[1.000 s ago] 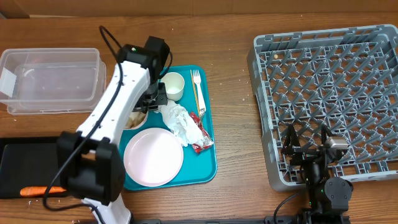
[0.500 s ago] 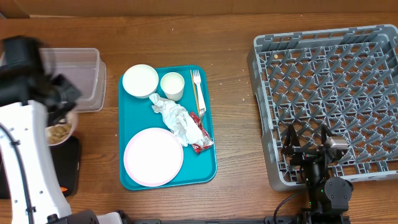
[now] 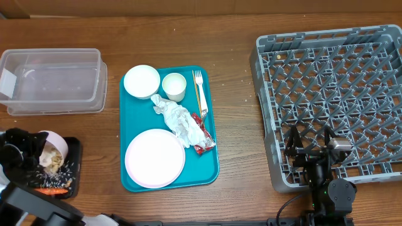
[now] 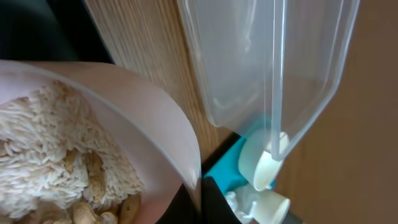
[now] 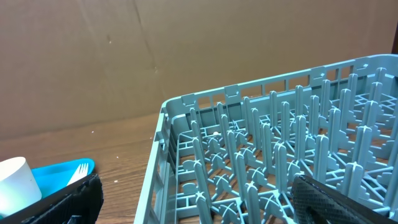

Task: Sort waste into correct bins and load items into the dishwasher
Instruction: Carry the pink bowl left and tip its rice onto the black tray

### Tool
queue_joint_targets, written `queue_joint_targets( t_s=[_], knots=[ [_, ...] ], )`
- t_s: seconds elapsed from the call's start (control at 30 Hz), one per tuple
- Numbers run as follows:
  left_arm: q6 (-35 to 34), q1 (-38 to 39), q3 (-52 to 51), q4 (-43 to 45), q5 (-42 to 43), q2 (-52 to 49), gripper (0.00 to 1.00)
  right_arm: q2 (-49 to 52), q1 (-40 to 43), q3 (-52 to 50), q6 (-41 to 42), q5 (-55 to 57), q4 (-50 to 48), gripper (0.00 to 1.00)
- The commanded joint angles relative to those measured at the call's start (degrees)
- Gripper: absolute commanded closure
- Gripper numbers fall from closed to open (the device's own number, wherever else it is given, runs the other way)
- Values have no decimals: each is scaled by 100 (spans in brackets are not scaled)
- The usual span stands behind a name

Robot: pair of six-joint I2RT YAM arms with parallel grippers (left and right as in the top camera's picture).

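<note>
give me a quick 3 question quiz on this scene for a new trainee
1. True or false: the dish rack holds no dishes.
2. The tilted pink bowl with rice scraps hangs over: A the clear box, B the black tray, C the dish rack.
3. Fill in: on the teal tray, the fork lies beside the white ___.
Key: 1 true; 2 B; 3 cup.

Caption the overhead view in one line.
Left gripper holds a tilted pink bowl of rice over the black tray.
</note>
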State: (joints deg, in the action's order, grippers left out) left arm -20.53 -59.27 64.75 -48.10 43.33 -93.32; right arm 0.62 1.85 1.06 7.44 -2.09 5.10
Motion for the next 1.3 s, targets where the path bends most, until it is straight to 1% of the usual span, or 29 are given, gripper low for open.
queue_joint_targets(
  t_s=[0.0, 0.13, 0.4, 0.53, 0.63, 0.73, 0.77, 0.8, 0.83, 0.97, 1.03, 1.07, 1.13, 1.23, 1.27],
  knots=[
    [258, -173, 7, 11, 979, -109, 96, -46, 26, -61, -20, 39, -42, 0],
    [254, -511, 7, -26, 1099, -129, 96, -46, 26, -61, -20, 39, -42, 0],
    [234, -909, 7, -111, 1858, -219, 96, -46, 26, -61, -20, 39, -42, 0],
    [223, -1167, 7, -179, 2599, -417, 96, -46, 26, -61, -20, 39, -42, 0],
    [103, -1408, 7, -197, 2424, -662, 96, -46, 26, -61, -20, 39, -42, 0],
    [111, -1596, 7, -297, 2485, -962, 96, -46, 26, -61, -20, 39, -42, 0],
    [133, -1633, 7, -315, 2632, -1058, 96, -46, 26, -61, -20, 39, -42, 0],
    [289, -1659, 7, -330, 3062, -1172, 96, -46, 26, -61, -22, 39, -42, 0],
    [389, -1659, 7, -337, 3268, -1209, 96, -46, 26, -61, -20, 39, -42, 0],
    [474, -1650, 7, -413, 3329, -1231, 96, -46, 26, -61, -22, 39, -42, 0],
    [529, -1650, 7, -391, 3580, -1231, 96, -46, 26, -61, -20, 39, -42, 0],
    [503, -1659, 7, -337, 3637, -1231, 96, -46, 26, -61, -20, 39, -42, 0],
    [2, -1731, 7, -118, 3628, -1231, 96, -46, 26, -61, -20, 39, -42, 0],
    [-149, -1816, 7, -2, 4212, -1231, 96, -46, 26, -61, -20, 39, -42, 0],
    [-424, -1882, 7, 125, 3995, -1231, 96, -46, 26, -61, -22, 46, -42, 0]
  ],
)
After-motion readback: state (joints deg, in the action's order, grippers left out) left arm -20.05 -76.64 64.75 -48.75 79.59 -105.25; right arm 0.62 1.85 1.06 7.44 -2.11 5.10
